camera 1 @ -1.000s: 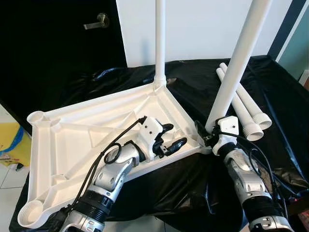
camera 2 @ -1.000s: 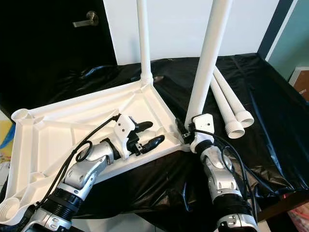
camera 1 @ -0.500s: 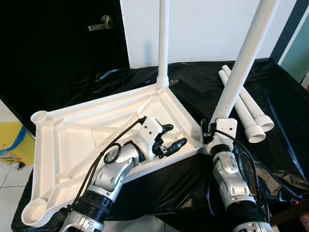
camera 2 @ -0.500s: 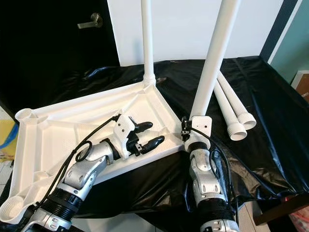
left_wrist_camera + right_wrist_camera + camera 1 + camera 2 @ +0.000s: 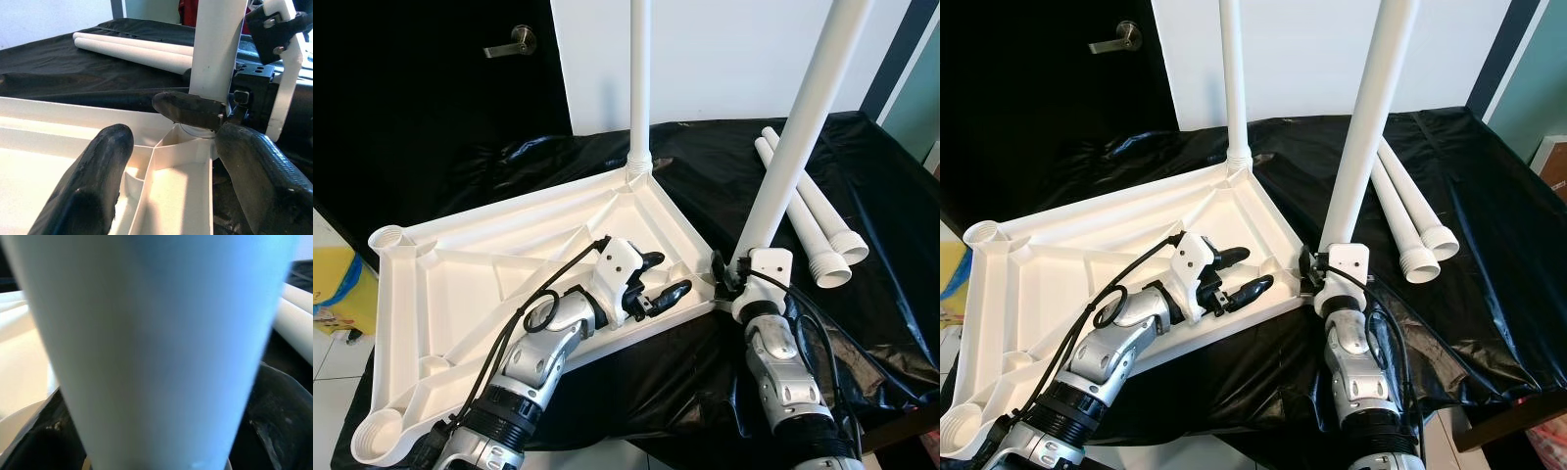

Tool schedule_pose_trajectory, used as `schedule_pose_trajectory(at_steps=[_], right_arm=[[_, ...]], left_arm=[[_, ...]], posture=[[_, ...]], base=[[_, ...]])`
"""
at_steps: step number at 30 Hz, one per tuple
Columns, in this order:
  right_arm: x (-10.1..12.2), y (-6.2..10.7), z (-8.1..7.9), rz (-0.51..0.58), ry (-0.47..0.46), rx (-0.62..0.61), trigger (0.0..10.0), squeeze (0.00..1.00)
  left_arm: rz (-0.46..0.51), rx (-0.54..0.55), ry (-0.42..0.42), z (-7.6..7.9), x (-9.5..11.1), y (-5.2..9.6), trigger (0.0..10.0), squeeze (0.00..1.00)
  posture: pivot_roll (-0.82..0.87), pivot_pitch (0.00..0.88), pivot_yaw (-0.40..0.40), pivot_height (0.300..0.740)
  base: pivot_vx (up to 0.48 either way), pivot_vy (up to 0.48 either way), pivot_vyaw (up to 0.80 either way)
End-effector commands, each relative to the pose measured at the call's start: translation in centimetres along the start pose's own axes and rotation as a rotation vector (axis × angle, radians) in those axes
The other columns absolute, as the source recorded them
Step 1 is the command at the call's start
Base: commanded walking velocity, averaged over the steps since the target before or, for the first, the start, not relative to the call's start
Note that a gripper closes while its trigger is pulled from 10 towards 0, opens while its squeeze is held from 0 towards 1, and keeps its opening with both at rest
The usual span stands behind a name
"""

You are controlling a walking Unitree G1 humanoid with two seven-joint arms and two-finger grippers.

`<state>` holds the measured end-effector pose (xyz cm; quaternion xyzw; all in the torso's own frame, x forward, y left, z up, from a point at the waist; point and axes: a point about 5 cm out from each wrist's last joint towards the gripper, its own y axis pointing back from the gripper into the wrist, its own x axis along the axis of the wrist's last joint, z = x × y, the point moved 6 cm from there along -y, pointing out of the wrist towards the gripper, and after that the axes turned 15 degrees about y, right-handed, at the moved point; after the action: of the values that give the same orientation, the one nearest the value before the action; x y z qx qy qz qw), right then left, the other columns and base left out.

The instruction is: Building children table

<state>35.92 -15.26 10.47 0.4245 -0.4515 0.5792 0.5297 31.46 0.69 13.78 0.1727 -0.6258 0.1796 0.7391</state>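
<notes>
The white table top (image 5: 489,264) lies upside down on a black-covered table. One white leg (image 5: 639,88) stands upright in its far corner. My right gripper (image 5: 741,266) is shut on the base of a second leg (image 5: 798,127), which leans slightly at the near right corner socket. In the left wrist view this leg (image 5: 217,44) stands in the corner, with one right finger (image 5: 190,108) pressed against it. My left gripper (image 5: 664,277) stands open just over the top's underside, close to that corner, holding nothing. In the right wrist view the leg (image 5: 156,333) sits between dark fingers (image 5: 274,416).
Two loose white legs (image 5: 808,211) lie side by side on the black cover (image 5: 862,323) to the right. Open sockets show at the far-left corner (image 5: 386,238) and near-left corner (image 5: 374,436). A dark door with a handle (image 5: 514,41) stands behind, and a white wall.
The right arm has swung in under the held leg, which still leans with its base at the corner. The left gripper has stayed put. The camera shifted a little.
</notes>
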Motion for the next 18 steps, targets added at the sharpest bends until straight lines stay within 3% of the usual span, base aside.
schedule_pose_trajectory(at_steps=[1,11,17,18], right_arm=[[0.7,0.2,0.1,0.056,-0.014,0.062,10.0,0.0],[1.2,0.7,-0.5,0.119,0.043,0.328,10.0,0.0],[1.2,0.4,-1.1,0.135,0.137,0.48,10.0,0.0],[1.1,0.3,-1.0,0.133,0.14,0.483,7.8,0.0]], left_arm=[[-0.014,-0.01,0.011,-0.1,-0.3,0.2,10.0,0.0],[-0.028,-0.022,0.002,-0.2,-0.3,0.3,10.0,0.0],[-0.042,-0.048,-0.005,0.3,-0.4,0.7,10.0,0.0],[-0.045,-0.051,-0.004,0.5,-0.4,0.7,10.0,0.0]], posture=[[-0.15,0.0,0.033,0.74],[-0.15,0.0,0.043,0.74],[-0.12,0.0,0.054,0.74],[-0.11,0.0,0.054,0.74]], base=[[0.0,0.0,0.0],[0.0,0.0,0.0],[0.0,0.0,0.0],[0.0,0.0,0.0]])
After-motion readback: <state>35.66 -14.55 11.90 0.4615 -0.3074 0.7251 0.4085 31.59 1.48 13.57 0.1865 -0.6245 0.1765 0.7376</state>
